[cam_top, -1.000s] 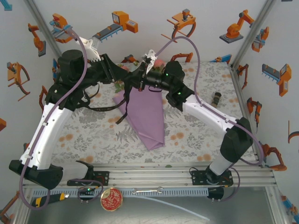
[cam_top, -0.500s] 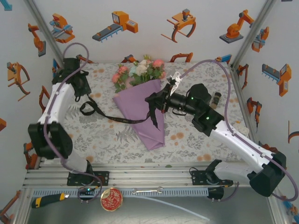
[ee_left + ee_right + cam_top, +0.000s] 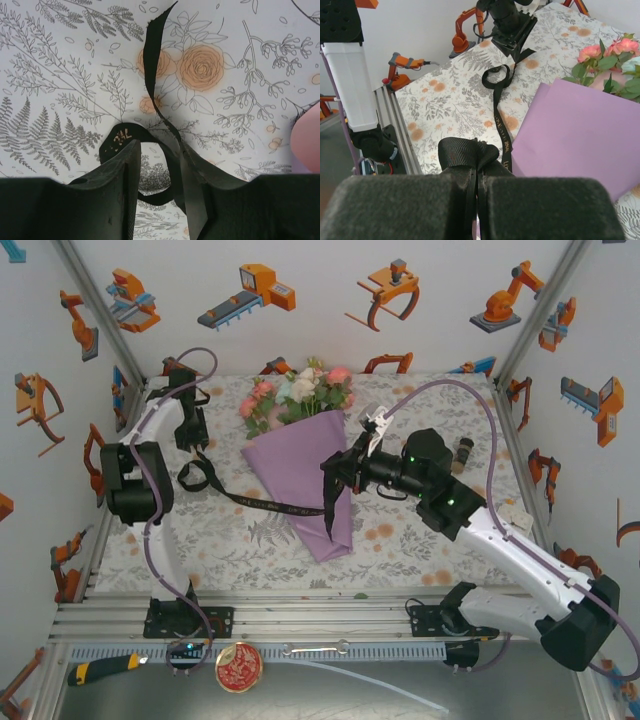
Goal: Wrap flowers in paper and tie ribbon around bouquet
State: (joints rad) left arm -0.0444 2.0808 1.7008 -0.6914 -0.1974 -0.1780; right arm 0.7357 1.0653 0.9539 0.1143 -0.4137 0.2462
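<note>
On the bench, ribbon: limp, slippery; pinch near ends.
Right tool: pinching ribbon.
Left tool: not gripping.

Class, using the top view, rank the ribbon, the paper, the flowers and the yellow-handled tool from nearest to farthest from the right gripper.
From the right gripper:
1. ribbon: pinched in it.
2. paper: directly under it in this view.
3. flowers: table's far edge.
4. yellow-handled tool: near-left corner, off the table.
</note>
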